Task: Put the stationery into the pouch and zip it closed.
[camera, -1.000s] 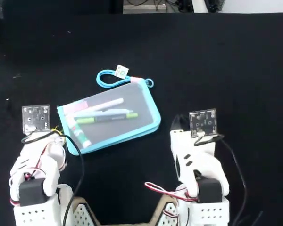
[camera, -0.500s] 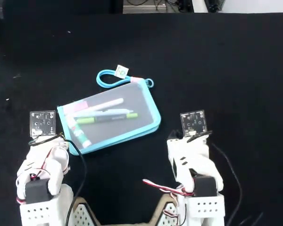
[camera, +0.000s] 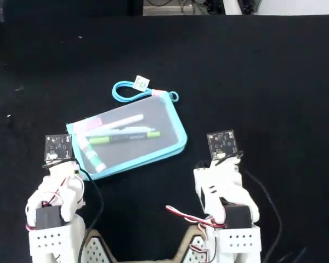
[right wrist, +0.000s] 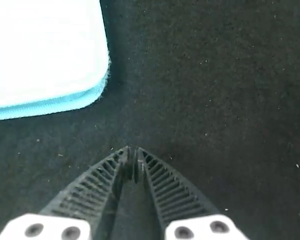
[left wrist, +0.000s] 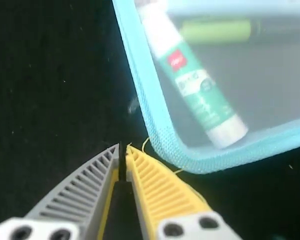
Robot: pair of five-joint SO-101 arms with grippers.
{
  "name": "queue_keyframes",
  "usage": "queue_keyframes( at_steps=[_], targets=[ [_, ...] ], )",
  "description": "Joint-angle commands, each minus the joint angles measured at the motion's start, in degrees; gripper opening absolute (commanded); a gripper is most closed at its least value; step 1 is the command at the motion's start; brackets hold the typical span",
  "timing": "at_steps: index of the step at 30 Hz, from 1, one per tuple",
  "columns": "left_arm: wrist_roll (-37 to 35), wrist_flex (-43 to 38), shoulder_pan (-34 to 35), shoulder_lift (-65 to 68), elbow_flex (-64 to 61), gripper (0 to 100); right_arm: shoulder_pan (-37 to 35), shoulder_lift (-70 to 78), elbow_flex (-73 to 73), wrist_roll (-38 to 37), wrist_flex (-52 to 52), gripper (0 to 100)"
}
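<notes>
Both arms now sit nearer their bases, job seemingly done. Turquoise-trimmed clear plastic pouch (camera: 149,148) holds stationery (camera: 123,137). Left gripper (left wrist: 122,151), right gripper (right wrist: 132,152): pinched together, empty.

Both arms sit tucked in low in the frame, the left arm (camera: 54,192) at lower left and the right arm (camera: 223,189) just right of centre, the left gripper (left wrist: 123,148) and right gripper (right wrist: 132,150) each pinched tip to tip.
</notes>
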State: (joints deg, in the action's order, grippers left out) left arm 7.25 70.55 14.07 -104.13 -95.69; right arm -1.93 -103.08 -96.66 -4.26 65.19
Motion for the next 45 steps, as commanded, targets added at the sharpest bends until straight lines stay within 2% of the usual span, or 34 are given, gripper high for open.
queue_keyframes(
  at_steps=[1, 5, 10, 13, 18, 23, 45],
  targets=[
    [0.4, 1.8, 2.1, -0.4, -1.4, 3, 0.5, -5.4, 0.1, -0.4, 3.3, 1.4],
    [-1.3, 2.5, 6.5, -0.4, -1.2, 3, 0.5, -5.4, 0.1, 0.0, 8.5, 1.5],
    [-14.4, 2.5, 7.2, -0.4, -1.4, 3, 0.9, -5.3, 0.1, 0.0, 9.7, 1.2],
    [-18.4, 2.3, 7.2, -0.4, -1.6, 3, 0.9, -5.0, 0.1, 0.0, 9.6, 1.2],
    [-18.5, 2.2, 7.2, -0.2, -1.6, 3, 3.7, -5.0, 0.1, 0.0, 9.6, 1.2],
    [-12.7, 2.3, 7.1, -0.1, -1.6, 3, 3.8, -5.0, 0.1, 0.1, 9.6, 1.5],
    [-13.9, 2.3, 7.4, -0.2, -1.6, 3, 4.0, -5.4, 0.1, 1.6, 9.7, 1.2]
  ],
)
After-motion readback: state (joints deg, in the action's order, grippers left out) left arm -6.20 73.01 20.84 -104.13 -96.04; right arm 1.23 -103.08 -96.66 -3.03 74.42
